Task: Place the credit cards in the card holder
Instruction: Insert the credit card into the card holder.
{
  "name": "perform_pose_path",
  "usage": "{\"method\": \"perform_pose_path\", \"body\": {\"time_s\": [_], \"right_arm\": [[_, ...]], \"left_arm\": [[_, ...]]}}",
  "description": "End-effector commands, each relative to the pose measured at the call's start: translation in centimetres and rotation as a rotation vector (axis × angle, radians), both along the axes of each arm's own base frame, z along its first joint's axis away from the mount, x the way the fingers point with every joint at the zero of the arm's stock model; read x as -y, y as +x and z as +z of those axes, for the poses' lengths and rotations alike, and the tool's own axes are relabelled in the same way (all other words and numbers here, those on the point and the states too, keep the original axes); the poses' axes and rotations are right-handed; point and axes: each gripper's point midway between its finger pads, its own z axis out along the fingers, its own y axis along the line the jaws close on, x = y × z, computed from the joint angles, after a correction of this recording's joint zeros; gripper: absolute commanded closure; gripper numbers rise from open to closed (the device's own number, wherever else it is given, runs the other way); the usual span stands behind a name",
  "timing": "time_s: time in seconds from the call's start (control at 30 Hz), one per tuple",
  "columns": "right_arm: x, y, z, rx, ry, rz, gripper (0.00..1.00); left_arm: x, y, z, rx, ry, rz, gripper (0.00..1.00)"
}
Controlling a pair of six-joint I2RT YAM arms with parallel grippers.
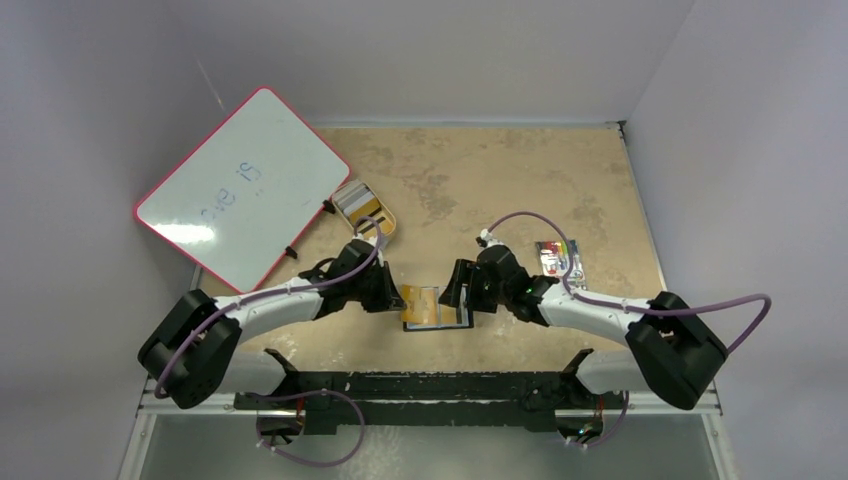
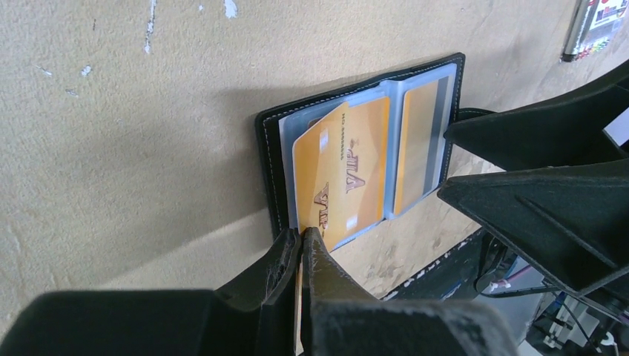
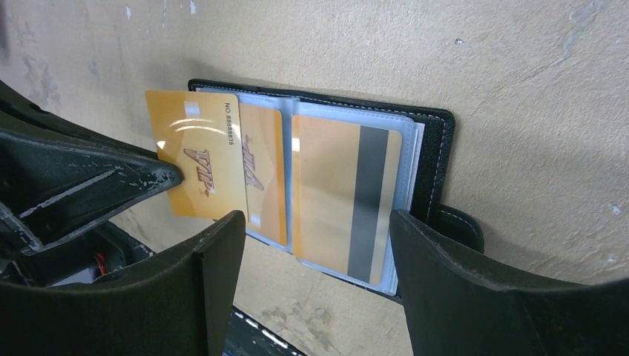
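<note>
The card holder (image 1: pixel 438 308) lies open on the table between my grippers, black with clear-blue sleeves (image 2: pixel 271 170) (image 3: pixel 438 141). My left gripper (image 1: pixel 397 297) (image 2: pixel 302 239) is shut on the corner of a gold credit card (image 2: pixel 341 174) (image 3: pixel 194 156), held tilted over the holder's left panel. A second gold card (image 3: pixel 265 174) sits in the left sleeve. A third card with a dark magnetic stripe (image 3: pixel 345 193) sits in the right sleeve. My right gripper (image 1: pixel 460 290) (image 3: pixel 315 241) is open and empty, jaws wide, just above the holder's right end by the snap tab (image 3: pixel 463 226).
A white board with a red rim (image 1: pixel 240 185) leans at the back left. A gold oval tin (image 1: pixel 366 208) stands beside it. A small multicoloured striped item (image 1: pixel 558 257) lies to the right. The black rail (image 1: pixel 420 385) runs along the table's near edge.
</note>
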Motion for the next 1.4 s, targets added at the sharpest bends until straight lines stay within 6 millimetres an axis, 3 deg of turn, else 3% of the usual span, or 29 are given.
{"method": "perform_pose_path", "body": {"time_s": [0.0,0.23,0.63,0.87,1.37], "right_arm": [[0.3,0.4,-0.3,0.007,-0.029,-0.014,0.26],[0.9,1.0,1.0,0.045,-0.054,-0.034,0.27],[-0.5,1.5,0.8,0.076,0.007,-0.001,0.28],[-0.7,0.5,0.0,0.036,0.02,0.035,0.29],[-2.6,0.2,3.8,0.1,0.166,0.099,0.29]], "left_arm": [[-0.9,0.1,-1.4,0.017,0.066,0.007,1.0],[-1.6,0.1,-1.9,0.016,0.102,0.016,1.0],[-1.4,-0.1,-2.1,0.015,0.092,0.021,1.0],[-1.2,-0.2,-2.2,0.014,0.086,0.021,1.0],[-0.8,-0.2,-2.4,0.014,0.085,0.02,1.0]]}}
